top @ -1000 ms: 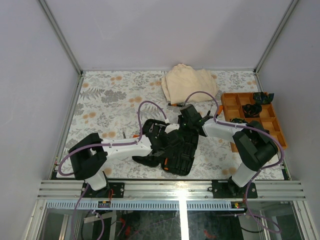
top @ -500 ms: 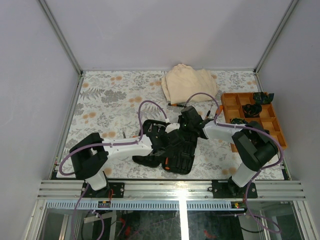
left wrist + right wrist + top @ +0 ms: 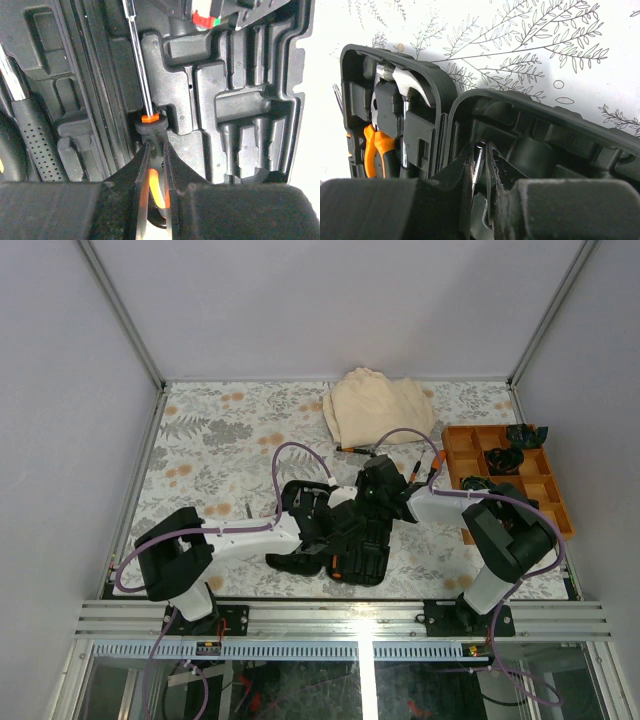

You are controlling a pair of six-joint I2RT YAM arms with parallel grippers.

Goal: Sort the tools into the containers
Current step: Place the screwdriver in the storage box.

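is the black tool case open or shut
Open. Both halves of the tool case lie spread, moulded slots showing; hammer and pliers sit in one half, left gripper holds a screwdriver over the other.

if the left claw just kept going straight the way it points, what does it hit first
The left claw grips the screwdriver; straight on it likely presses into the moulded slots of the case just past the handle. The right arm sits farther along, though depth is unclear.

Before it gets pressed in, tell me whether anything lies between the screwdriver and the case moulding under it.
Nothing visible does. The case moulding under the screwdriver shaft looks bare; the hammer lies aside in the other half.
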